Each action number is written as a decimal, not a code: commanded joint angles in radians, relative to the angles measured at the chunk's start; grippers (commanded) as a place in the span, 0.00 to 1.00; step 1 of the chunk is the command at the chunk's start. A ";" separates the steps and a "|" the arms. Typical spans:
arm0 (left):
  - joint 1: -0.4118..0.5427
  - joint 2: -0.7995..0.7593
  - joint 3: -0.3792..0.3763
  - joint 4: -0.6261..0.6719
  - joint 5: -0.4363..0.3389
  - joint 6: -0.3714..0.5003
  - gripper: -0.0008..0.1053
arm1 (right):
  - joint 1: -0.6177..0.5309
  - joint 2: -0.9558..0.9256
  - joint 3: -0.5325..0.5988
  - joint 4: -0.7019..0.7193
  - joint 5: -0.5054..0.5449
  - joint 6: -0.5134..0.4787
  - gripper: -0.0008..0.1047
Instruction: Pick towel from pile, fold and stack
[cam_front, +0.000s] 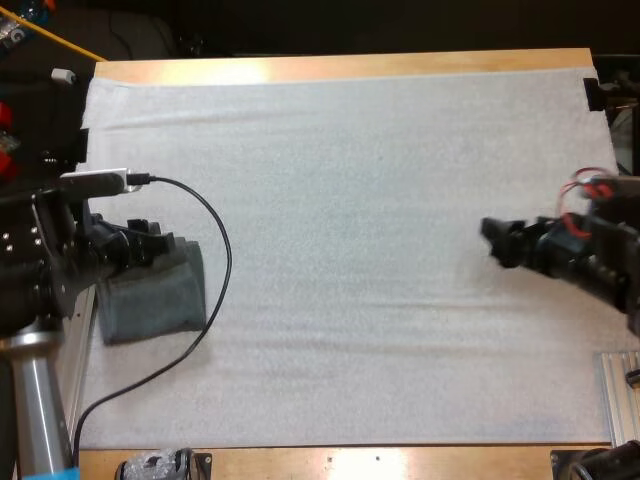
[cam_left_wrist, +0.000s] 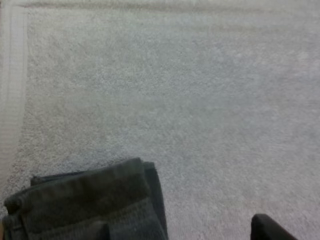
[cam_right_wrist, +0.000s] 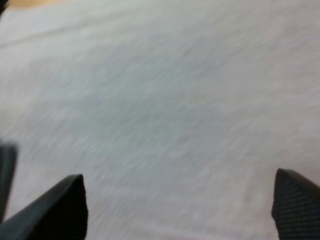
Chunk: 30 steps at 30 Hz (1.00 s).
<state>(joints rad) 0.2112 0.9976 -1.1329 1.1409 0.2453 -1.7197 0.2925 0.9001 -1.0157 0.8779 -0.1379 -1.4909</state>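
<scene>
Towel under parted left jaws

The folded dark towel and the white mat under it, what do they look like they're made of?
Dark grey-green towel: most likely cotton terry with a matt finish. Its surface looks fuzzy, with a flatter woven band near the edge and soft layered folds. White mat: probably a terry towel-like cloth, also matt, finely grainy with faint ripples. Its exact material stays open.

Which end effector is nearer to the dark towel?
Left. The left end effector is at the far edge of the towel; the right end effector is far across the mat.
</scene>
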 joint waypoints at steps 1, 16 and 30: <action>-0.009 -0.017 -0.004 0.012 0.012 0.000 0.53 | -0.041 -0.012 -0.005 -0.001 -0.009 -0.025 0.71; -0.195 -0.215 -0.004 0.063 -0.013 0.054 0.53 | -0.384 -0.165 -0.005 0.158 0.049 -0.169 0.71; -0.226 -0.527 -0.004 0.146 -0.121 0.072 0.53 | -0.384 -0.398 -0.005 0.277 0.052 -0.289 0.71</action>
<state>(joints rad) -0.0113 0.4729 -1.1329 1.2804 0.1334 -1.6467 -0.0865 0.5054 -1.0157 1.1456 -0.0858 -1.7591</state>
